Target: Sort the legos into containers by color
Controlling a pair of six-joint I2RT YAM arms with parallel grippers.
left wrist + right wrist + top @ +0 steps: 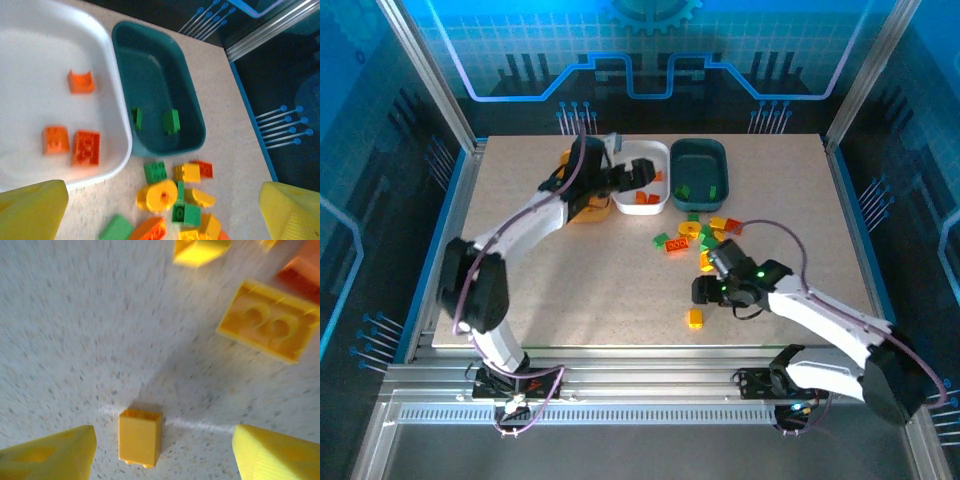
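The orange-yellow tray (588, 212) sits furthest left on the tabletop (550, 290), partly hidden under the left arm. Just right of it, the left gripper (632, 180) hangs over the white tray (660, 155). In the wrist view its yellow fingers (31, 210) stand wide apart with nothing between them.

The white tray is smooth, glossy plastic with rounded corners. Three orange bricks (86, 147) lie on its floor: two studded blocks side by side and a small notched piece (81, 81) further in.

Close beside its right rim stands the teal tray (150, 65), dark and deep-walled, of the same rounded-rectangle shape. Two green bricks (171, 121) rest at its near end.

In front of both trays a loose pile (186, 172) of yellow, green and orange-red bricks lies on the pale speckled surface. Among them is a round yellow piece (157, 195).

Further right and nearer the arm bases, the right gripper (703, 291) is low over the tabletop, on the near side of the pile. Its yellow fingers (50, 455) are parted. A small yellow brick (140, 437), a plain smooth-sided block, lies on the tabletop between them, closer to the finger on the picture's left and touching neither.

Beyond it a larger yellow brick (270, 322) shows round sockets on its upper face, though the view is blurred.
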